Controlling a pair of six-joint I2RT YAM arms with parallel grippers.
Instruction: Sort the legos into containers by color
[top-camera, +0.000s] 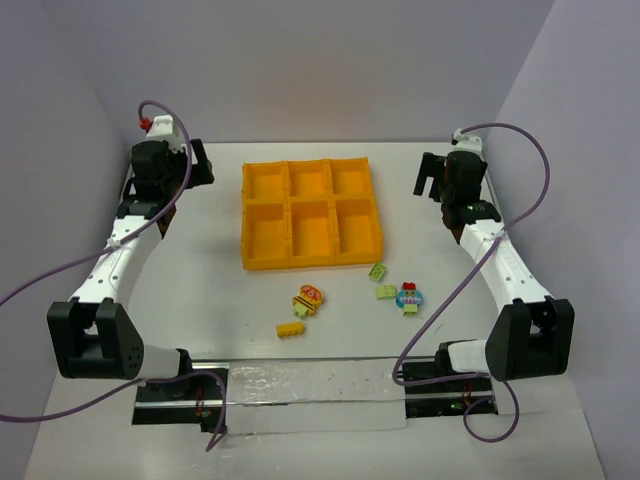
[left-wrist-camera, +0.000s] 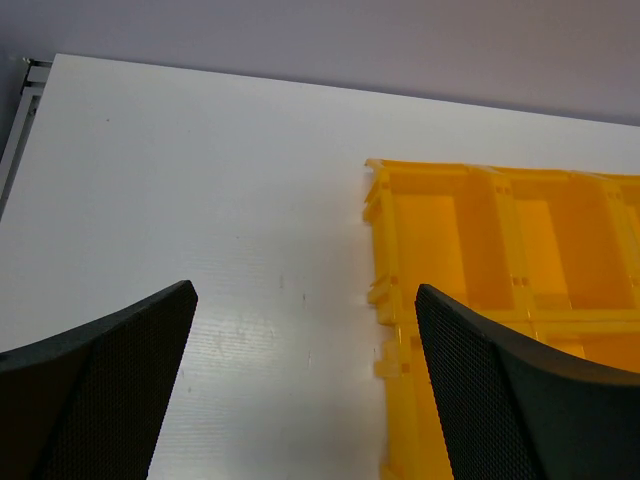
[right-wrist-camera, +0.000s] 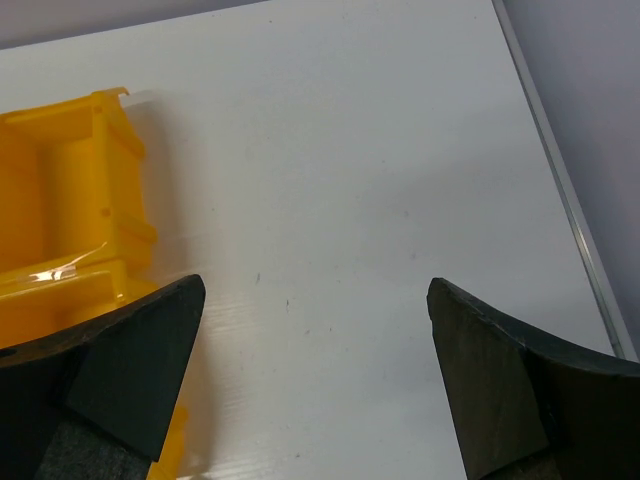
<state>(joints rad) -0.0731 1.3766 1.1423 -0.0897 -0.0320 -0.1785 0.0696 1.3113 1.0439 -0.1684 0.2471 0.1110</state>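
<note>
Both arms sat up by the tray (top-camera: 246, 215), wells all bare. L gripper (left-wrist-camera: 305, 290) was off its left wall, fingers apart, nothing betw. them. R gripper (right-wrist-camera: 315, 285) was off the right wall, likewise spread & empty. Legos lay loose on the table (top-camera: 200, 280), near side of the tray: lime brick (top-camera: 377, 271), second lime brick (top-camera: 386, 292), teal-red cluster (top-camera: 409, 298), yellow-red cluster (top-camera: 308, 300), and yellow brick (top-camera: 290, 329), long axis approx. left-right. R arm looked closer to the limes; it'd have to reach back toward the near edge.
</note>
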